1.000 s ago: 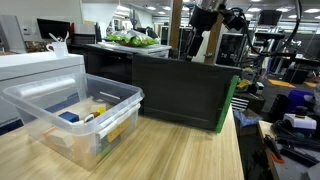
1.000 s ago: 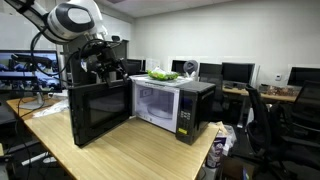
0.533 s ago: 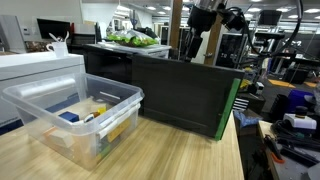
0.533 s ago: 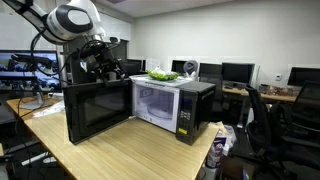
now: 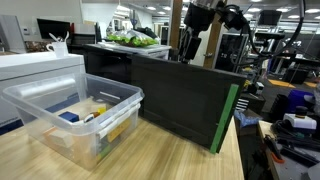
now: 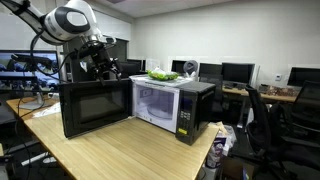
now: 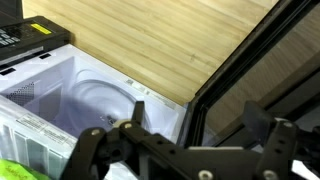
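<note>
My gripper [image 6: 101, 66] hangs with its jaws spread wide and nothing between them, just above the top edge of the door [image 6: 95, 108]. The door stands swung out from the microwave [image 6: 172, 106] on the wooden table [image 6: 140, 152]. In the wrist view that edge slants past beside my fingers [image 7: 95, 150], and the white cavity [image 7: 90, 95] lies below.

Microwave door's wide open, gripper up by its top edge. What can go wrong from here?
1. The open gripper sits by the top edge of the microwave door; a finger could snag it.
2. Pushing further may shift the microwave and the greens on top.
3. The door looks close to the plastic bin.
</note>
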You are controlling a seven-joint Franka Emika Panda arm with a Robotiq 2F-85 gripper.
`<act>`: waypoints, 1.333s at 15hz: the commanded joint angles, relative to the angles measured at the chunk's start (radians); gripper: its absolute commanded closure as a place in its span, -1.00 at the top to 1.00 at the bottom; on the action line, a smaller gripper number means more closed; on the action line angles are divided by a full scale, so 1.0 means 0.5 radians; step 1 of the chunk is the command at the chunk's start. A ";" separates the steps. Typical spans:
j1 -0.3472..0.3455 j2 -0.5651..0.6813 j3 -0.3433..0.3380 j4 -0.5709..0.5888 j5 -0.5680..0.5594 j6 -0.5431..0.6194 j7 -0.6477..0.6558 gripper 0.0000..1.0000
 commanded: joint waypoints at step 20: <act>-0.051 -0.095 -0.071 -0.026 -0.033 0.025 -0.005 1.00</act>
